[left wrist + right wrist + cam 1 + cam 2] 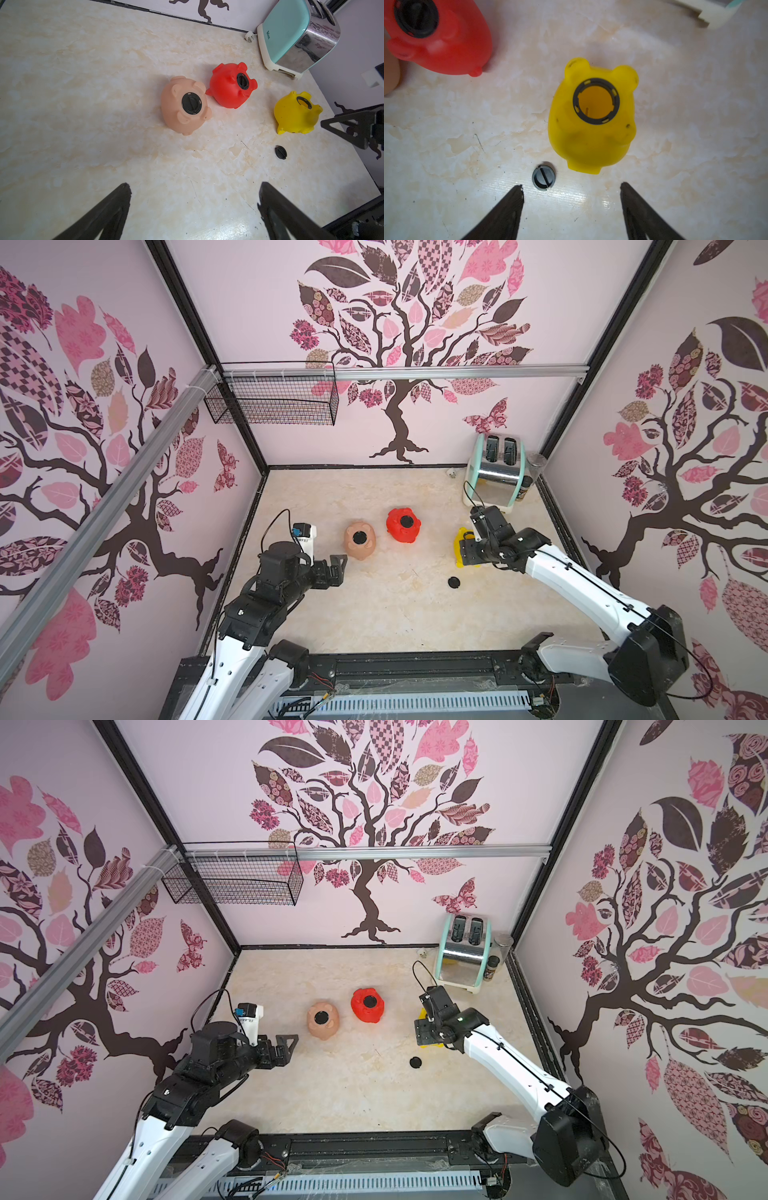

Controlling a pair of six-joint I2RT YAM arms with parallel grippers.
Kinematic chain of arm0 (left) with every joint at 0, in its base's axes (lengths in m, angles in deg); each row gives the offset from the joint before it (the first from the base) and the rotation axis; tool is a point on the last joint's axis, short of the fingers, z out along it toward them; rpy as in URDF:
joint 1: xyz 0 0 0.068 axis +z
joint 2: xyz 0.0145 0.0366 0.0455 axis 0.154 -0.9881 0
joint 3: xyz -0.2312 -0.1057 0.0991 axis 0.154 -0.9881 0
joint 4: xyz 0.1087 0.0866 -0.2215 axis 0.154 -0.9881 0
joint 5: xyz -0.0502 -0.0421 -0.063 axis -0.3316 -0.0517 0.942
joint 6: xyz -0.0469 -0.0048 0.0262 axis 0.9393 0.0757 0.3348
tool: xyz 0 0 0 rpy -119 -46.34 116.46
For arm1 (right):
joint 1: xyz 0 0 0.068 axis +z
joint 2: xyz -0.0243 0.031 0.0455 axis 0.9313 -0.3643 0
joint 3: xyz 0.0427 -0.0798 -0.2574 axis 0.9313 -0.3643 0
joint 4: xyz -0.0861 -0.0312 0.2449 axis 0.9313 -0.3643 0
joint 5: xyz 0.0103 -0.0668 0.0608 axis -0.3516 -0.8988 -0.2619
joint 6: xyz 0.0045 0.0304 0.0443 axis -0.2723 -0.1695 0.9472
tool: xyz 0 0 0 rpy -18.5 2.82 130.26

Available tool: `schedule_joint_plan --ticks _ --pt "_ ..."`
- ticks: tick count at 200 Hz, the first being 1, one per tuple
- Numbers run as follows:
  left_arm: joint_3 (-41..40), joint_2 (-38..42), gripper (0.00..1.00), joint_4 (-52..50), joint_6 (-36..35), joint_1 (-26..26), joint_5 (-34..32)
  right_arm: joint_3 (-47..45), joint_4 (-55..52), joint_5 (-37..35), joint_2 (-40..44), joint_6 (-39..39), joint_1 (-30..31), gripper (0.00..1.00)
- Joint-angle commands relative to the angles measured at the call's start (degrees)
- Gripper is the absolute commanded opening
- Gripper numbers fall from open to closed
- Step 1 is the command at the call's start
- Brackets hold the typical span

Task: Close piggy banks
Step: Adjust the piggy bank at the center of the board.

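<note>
My left gripper (194, 187) hangs wide open and empty. Mid table (83, 104), the peach pig (185, 106) and red pig (230, 86) lie belly-up, plugged. Further right, the yellow pig (591, 124) lies belly-up, hole uncovered, lengthwise toward my right gripper (571, 187). That gripper is parted and empty, with a loose plug (543, 176) just beside the pig.

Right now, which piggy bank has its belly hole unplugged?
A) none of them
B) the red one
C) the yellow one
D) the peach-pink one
C: the yellow piggy bank has an open ring showing its hollow inside, and a black plug lies loose beside it. The peach-pink piggy bank and the red piggy bank are both plugged.
</note>
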Motion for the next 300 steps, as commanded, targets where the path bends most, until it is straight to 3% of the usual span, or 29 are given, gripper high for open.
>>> schedule_joint_plan --ticks 1,75,141,219,300 --pt "-0.40 0.21 0.98 1.20 -1.06 -0.34 1.39 -3.13 2.19 -0.69 0.49 4.82 0.29 0.76" --pt "-0.58 0.36 0.98 1.39 -0.92 -0.43 1.88 -7.14 7.90 -3.56 -3.21 8.69 -0.03 0.71" --pt "-0.58 -0.20 0.98 1.31 -0.84 -0.51 1.71 -8.15 7.40 -4.13 -5.01 6.96 -2.08 0.70" --pt "-0.58 -0.34 0.98 1.37 -0.82 -0.51 1.88 -10.73 7.23 -2.73 -2.88 5.90 -6.96 0.69" --pt "-0.67 -0.32 0.98 1.55 -0.90 -0.51 2.27 -10.60 6.72 -5.87 -2.64 6.34 -8.88 0.69"
